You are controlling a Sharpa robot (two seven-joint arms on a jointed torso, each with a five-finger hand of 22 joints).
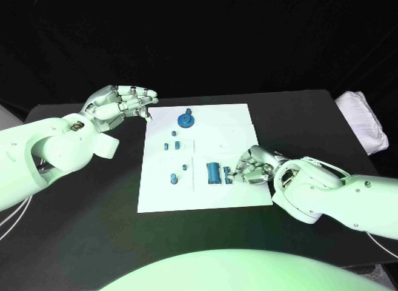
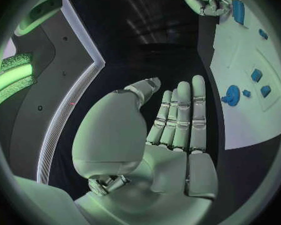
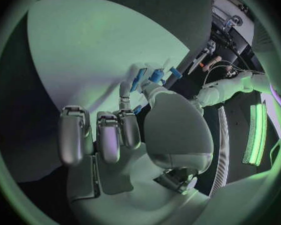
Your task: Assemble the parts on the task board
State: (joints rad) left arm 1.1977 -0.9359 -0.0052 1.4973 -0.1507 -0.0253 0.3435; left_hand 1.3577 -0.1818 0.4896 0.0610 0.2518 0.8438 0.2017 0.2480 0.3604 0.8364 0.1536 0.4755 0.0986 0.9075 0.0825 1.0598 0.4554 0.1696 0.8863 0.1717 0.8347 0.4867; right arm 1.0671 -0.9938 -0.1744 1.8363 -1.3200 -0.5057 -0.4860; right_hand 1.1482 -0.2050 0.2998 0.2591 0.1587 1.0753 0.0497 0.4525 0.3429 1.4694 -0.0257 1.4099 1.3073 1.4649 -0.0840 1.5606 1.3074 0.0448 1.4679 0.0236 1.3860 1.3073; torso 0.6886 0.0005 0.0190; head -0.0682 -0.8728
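The white task board (image 1: 218, 130) lies in the middle of the black table. On it are a round blue gear-like part (image 1: 187, 120), several small blue parts down its left half, and a longer blue part (image 1: 214, 173). My right hand (image 1: 251, 167) hovers over the board's right side, its thumb and a finger pinching a small blue part (image 1: 228, 172) beside the longer one. The right wrist view shows this small part (image 3: 156, 76) at the fingertips, the other fingers curled. My left hand (image 1: 120, 103) hovers off the board's far left corner, holding nothing. Its fingers (image 2: 181, 117) are stretched out, with the gear (image 2: 232, 95) beyond them.
A folded white cloth (image 1: 364, 118) lies at the table's right edge. Bare black table (image 1: 103, 224) lies left of the board and in front of it. The left wrist view shows the board (image 2: 240, 120) and my right hand (image 2: 206, 0) at its far side.
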